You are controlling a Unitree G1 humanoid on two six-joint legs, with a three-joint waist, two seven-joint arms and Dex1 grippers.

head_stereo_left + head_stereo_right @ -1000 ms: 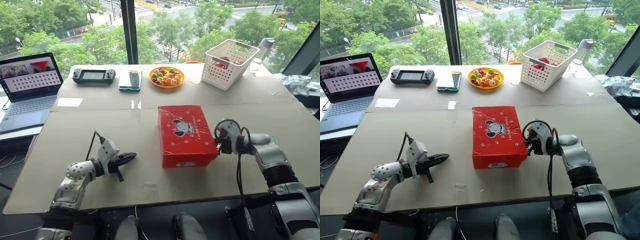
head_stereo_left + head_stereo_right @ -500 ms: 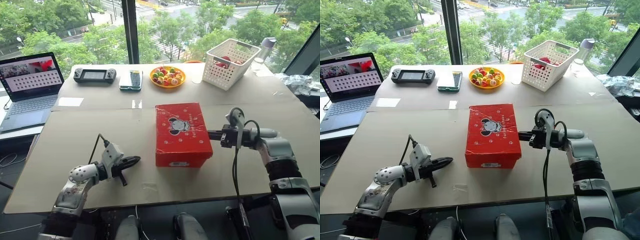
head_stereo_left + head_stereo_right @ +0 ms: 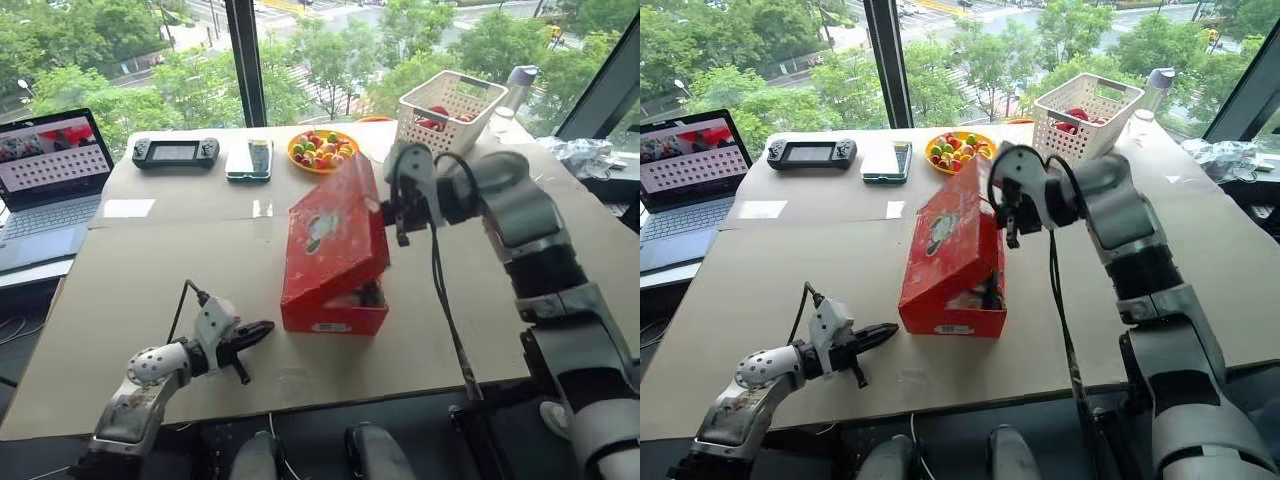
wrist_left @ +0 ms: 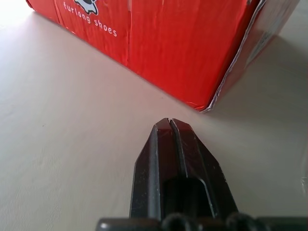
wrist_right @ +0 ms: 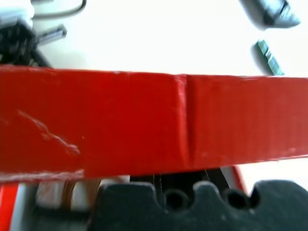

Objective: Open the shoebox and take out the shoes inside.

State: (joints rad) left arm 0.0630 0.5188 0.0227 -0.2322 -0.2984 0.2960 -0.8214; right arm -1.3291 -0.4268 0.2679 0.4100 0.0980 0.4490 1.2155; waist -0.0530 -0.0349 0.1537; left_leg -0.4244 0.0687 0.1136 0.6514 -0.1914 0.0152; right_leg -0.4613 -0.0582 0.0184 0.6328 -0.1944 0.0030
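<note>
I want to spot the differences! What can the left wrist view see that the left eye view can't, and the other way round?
Only the left wrist view: the white words "furlong shoes" printed on the shoebox side, read up close past the left gripper with its jaws shut.
Only the left eye view: the lid tilted up by the right gripper, the laptop, the fruit plate and the white basket.
Both: the red shoebox, the left gripper and the table.
</note>
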